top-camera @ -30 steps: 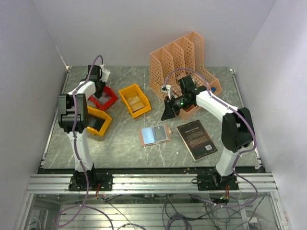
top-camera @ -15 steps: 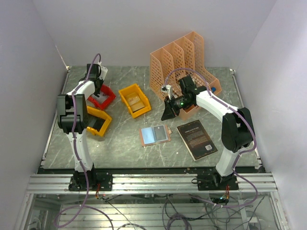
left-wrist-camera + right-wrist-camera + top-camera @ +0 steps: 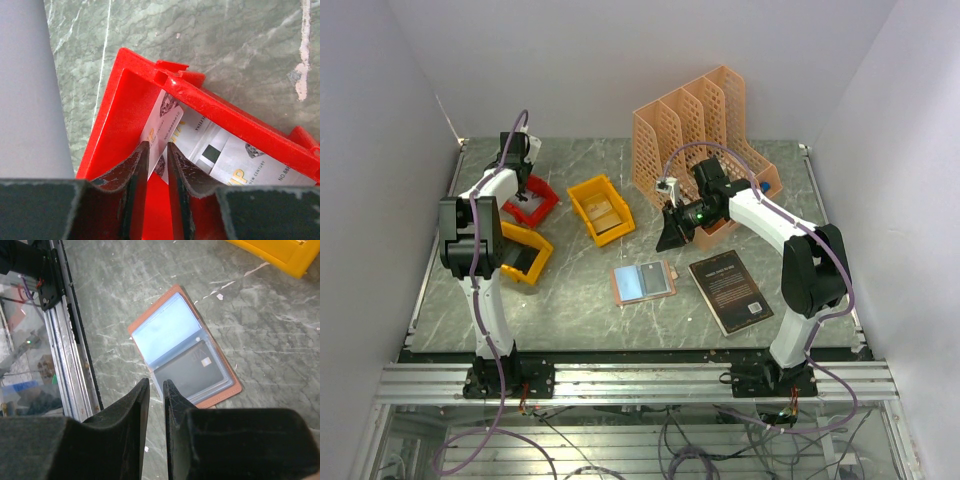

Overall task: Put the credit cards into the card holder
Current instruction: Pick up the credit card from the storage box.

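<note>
In the left wrist view my left gripper point(image 3: 157, 145) reaches into the red bin point(image 3: 125, 115). It is slightly open around a pale credit card point(image 3: 167, 117), which stands tilted between the fingers against the bin's left wall. More credit cards point(image 3: 240, 160) lie flat in the bin. The card holder point(image 3: 643, 281) lies open on the table with its salmon edge and pale blue-grey faces up. Its right pocket holds a dark card point(image 3: 192, 371). My right gripper point(image 3: 156, 381) hovers above the card holder point(image 3: 185, 347), jaws a narrow slit apart with nothing between them.
A yellow bin point(image 3: 601, 208) with a tan card stands mid-table, and another yellow bin point(image 3: 525, 252) sits near the left arm. The peach lattice organizer point(image 3: 695, 130) stands at the back. A black book point(image 3: 730, 290) lies right of the holder.
My left gripper has drawn slightly toward the back left, and the red bin beneath it has shifted a little. The right arm has not moved.
</note>
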Tool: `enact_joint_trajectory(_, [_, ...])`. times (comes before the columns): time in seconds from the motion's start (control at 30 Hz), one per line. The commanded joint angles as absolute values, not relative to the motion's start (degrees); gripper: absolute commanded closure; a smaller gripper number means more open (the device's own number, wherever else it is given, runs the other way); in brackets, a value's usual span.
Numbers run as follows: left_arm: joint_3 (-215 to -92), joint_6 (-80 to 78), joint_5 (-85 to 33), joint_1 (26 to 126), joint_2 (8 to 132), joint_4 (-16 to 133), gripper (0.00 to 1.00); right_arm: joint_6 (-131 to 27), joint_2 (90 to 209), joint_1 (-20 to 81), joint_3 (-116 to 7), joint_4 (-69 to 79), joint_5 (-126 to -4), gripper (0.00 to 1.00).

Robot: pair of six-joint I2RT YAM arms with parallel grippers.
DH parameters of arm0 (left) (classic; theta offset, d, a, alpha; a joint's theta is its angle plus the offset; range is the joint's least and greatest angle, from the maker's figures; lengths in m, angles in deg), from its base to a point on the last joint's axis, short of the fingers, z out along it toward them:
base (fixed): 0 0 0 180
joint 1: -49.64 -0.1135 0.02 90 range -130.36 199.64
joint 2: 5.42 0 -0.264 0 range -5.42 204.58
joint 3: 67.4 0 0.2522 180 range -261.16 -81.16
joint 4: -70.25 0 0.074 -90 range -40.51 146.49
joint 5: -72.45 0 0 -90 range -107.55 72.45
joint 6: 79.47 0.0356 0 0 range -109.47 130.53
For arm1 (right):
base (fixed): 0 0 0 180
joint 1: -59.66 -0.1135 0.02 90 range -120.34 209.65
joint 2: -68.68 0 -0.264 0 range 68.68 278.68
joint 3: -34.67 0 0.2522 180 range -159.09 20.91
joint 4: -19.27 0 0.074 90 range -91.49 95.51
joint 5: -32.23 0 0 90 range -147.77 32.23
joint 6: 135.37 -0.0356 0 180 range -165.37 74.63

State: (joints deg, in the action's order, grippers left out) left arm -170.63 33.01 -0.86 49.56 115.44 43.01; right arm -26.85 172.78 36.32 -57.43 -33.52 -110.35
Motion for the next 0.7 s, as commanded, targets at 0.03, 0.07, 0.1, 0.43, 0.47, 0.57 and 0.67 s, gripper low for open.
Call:
enact_joint_trajectory(0.03, [-170.59,33.76,1.79,48.85,113.85,46.02,0.67,-25.88,173.97,36.31,-58.88,-34.39,-111.30,0.82])
enact_joint_trajectory(0.07, [-170.81,33.89,1.79,48.83,114.30,45.85,0.67,-25.92,173.97,36.36,-58.89,-34.40,-111.30,0.82])
enact_joint_trajectory(0.1, [-171.00,33.91,1.67,48.77,114.56,45.67,0.67,-25.90,173.97,36.36,-58.89,-34.44,-111.26,0.82])
enact_joint_trajectory(0.43, [-171.94,33.65,-0.29,48.26,116.11,44.47,0.73,-25.75,174.12,36.28,-58.98,-34.68,-111.30,0.82])
enact_joint_trajectory(0.47, [-172.07,33.67,-0.40,48.24,116.25,44.24,0.74,-25.77,174.09,36.36,-58.98,-34.73,-111.28,0.82])
enact_joint_trajectory(0.57, [-172.50,33.65,-0.56,48.23,116.57,43.94,0.78,-25.68,174.18,36.34,-59.07,-34.74,-111.21,0.82])
enact_joint_trajectory(0.67, [-172.93,33.65,-0.75,48.23,116.86,43.69,0.77,-25.68,174.22,36.32,-59.07,-34.76,-111.21,0.82])
